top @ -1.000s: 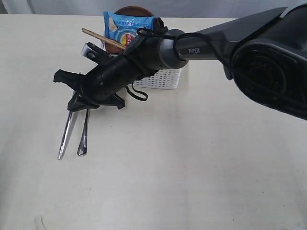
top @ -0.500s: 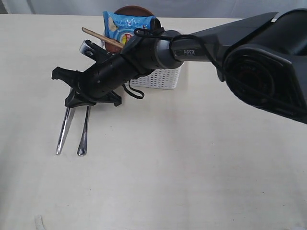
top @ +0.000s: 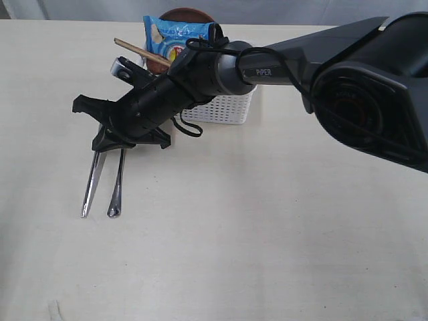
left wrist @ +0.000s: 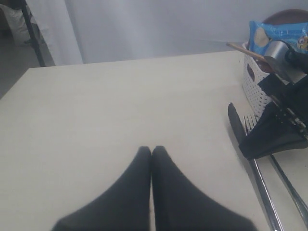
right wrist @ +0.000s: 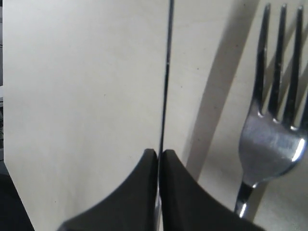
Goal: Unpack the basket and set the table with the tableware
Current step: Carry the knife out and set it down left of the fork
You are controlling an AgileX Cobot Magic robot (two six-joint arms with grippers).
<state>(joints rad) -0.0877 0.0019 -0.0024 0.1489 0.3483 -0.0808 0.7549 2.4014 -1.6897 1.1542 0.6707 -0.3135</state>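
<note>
Cream table (top: 267, 234), knife (right wrist: 166, 72) apparently in right tool (right wrist: 158, 151), fork (right wrist: 272, 139) alongside

The right gripper (right wrist: 158, 153) has its two black fingers (right wrist: 130, 192) pressed together on a steel knife (right wrist: 166, 72). The knife is seen edge-on, a thin dark line running straight out from the fingertips over the pale cream table (right wrist: 86, 96). A steel fork (right wrist: 272, 139) lies near the knife without touching it, its tines pointing the same way as the blade.
</note>
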